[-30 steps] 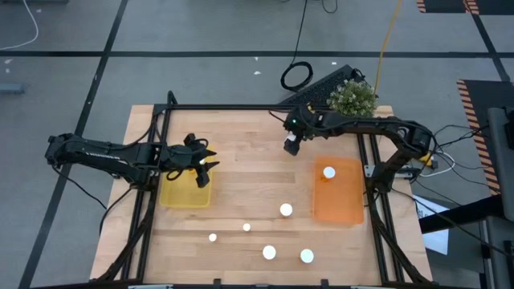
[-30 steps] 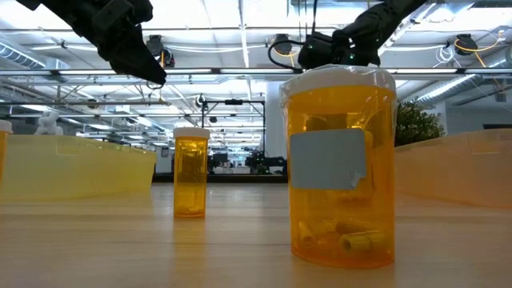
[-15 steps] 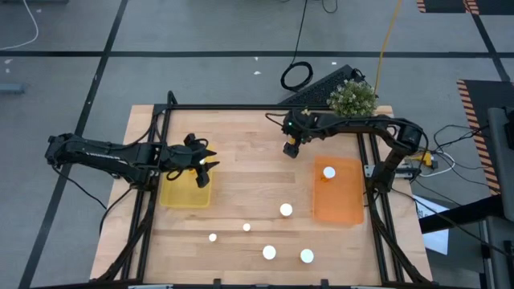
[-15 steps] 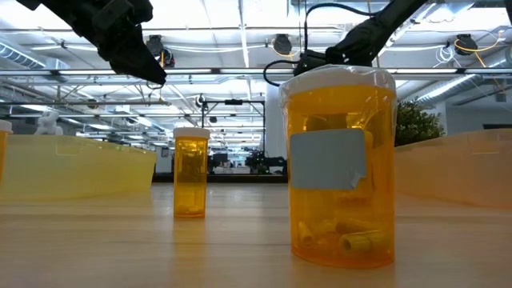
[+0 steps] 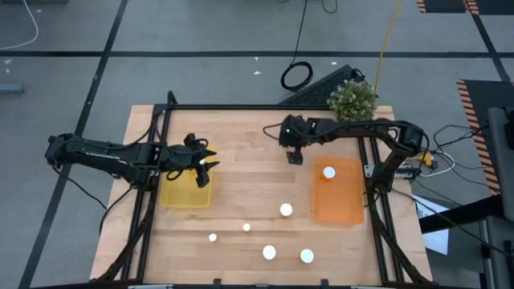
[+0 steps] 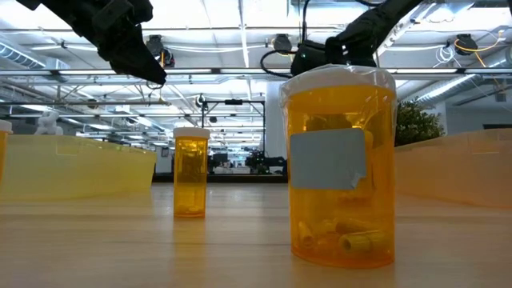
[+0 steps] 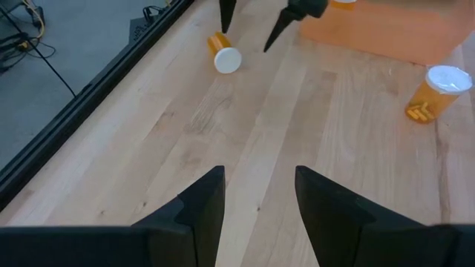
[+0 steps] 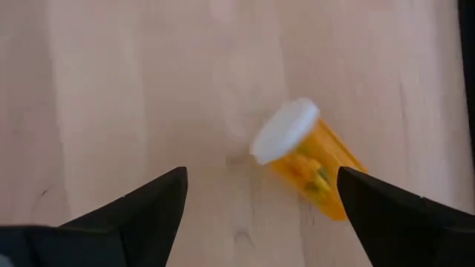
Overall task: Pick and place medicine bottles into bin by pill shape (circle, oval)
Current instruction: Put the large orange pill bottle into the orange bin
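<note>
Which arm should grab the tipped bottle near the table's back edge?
Right. The right gripper hangs open just above the tipped bottle, which lies between its fingers' line. The left gripper sits over the yellow bin, far off.

Meds bottles (image 6: pixel 342 164) amber-orange w/ white caps, nearest one w/ a pale grey-blue label; the tipped bottle (image 8: pixel 308 158) same amber, white cap, yellowish pills inside. Table (image 5: pixel 249 152) light wood grain, left bin (image 5: pixel 185 193) yellow, right bin (image 5: pixel 337 197) orange. Both grippers (image 7: pixel 256 196) (image 8: pixel 260 211) & arms black; plant (image 5: pixel 352 98) pale green.
</note>
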Tool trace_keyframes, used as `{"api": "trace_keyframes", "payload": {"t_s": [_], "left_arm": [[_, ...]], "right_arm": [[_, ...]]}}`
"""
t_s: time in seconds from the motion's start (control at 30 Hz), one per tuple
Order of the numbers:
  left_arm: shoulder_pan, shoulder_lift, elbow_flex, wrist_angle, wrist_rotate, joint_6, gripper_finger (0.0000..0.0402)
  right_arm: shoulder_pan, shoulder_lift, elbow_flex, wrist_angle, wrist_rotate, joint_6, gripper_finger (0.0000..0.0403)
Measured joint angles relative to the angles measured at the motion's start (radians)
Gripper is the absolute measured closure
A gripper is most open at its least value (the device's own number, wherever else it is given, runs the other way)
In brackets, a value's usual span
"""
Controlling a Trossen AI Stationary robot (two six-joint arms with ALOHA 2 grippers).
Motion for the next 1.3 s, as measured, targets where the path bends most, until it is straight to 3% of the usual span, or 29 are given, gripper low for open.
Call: {"api": "trace_keyframes", "payload": {"t_s": [0.37, 0.8, 1.3], "left_arm": [[0.0, 0.0, 0.0, 0.0, 0.0, 0.005, 0.0234], [0.002, 0.0, 0.0, 0.011, -0.002, 0.018, 0.0234], [0.002, 0.0, 0.0, 0.01, -0.002, 0.026, 0.0234]], "right_arm": [[0.019, 0.032, 0.032, 0.132, 0.054, -0.162, 0.0064], [0.027, 0.244, 0.289, -0.06, 0.132, -0.171, 0.0064], [-0.01, 0.275, 0.307, -0.129, 0.078, -0.233, 0.0064]]}}
